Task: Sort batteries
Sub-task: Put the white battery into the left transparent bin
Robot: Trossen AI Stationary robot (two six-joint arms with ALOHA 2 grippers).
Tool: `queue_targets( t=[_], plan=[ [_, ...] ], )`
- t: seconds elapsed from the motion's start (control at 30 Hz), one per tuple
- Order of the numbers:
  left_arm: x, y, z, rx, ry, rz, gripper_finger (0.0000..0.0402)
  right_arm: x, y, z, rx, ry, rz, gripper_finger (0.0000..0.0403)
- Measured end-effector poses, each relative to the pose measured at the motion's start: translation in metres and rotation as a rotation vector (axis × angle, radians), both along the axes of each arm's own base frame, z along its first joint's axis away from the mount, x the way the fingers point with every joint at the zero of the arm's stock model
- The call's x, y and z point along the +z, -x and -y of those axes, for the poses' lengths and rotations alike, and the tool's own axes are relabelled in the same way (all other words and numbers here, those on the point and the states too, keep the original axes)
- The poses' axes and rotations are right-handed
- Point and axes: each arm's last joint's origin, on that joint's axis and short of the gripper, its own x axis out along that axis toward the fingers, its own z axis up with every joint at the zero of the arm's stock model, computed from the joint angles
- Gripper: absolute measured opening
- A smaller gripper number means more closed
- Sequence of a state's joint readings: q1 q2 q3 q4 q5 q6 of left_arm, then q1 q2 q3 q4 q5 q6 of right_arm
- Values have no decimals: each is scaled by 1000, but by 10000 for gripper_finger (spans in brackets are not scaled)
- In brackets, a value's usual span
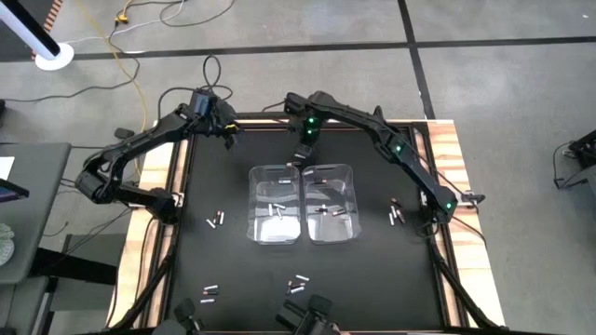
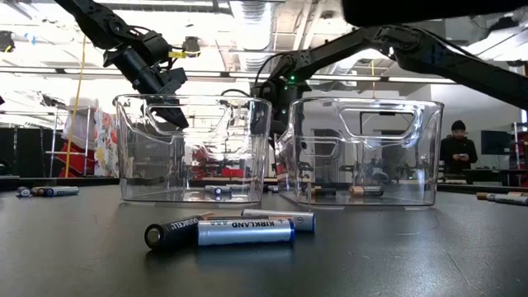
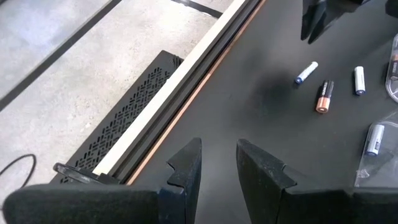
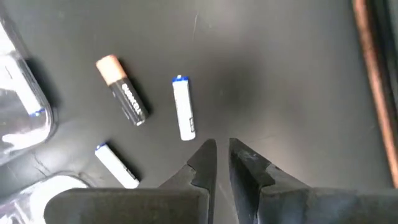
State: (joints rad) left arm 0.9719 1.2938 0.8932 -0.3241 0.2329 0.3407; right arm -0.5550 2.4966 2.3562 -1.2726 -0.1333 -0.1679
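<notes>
- Right end effector (image 4: 222,155), fingers slightly parted and empty, hangs over bare bench (image 4: 292,74) beside the clear bins (image 1: 328,200).
- Left end effector (image 3: 217,165) likewise, near the bench edge.
- Batteries (image 4: 183,107) lie scattered around the bins.

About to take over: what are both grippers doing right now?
Left gripper: open a little, holding nothing, over bare table near the edge.
Right gripper: slightly open, empty, just beside a white battery.
</notes>
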Motion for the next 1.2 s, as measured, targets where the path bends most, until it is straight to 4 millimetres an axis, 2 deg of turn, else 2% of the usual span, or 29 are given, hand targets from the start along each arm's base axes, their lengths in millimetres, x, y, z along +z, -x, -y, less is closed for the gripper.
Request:
queue_targets(
  t=[0.37, 0.63, 0.73, 1.03, 1.2],
  plan=[
    [0, 0, 0, 5, 4, 3, 94, -2, -19, -22, 122, 43, 50, 61],
    [0, 0, 0, 9, 8, 7, 94, -2, -20, -22, 106, 45, 60, 66],
    [0, 0, 0, 10, 9, 8, 94, -2, -21, -23, 101, 44, 60, 86],
    [0, 0, 0, 8, 8, 6, 94, -4, -22, -21, 104, 48, 65, 193],
    [0, 0, 0, 8, 7, 6, 94, -15, -25, -23, 147, 58, 65, 218]
  ],
)
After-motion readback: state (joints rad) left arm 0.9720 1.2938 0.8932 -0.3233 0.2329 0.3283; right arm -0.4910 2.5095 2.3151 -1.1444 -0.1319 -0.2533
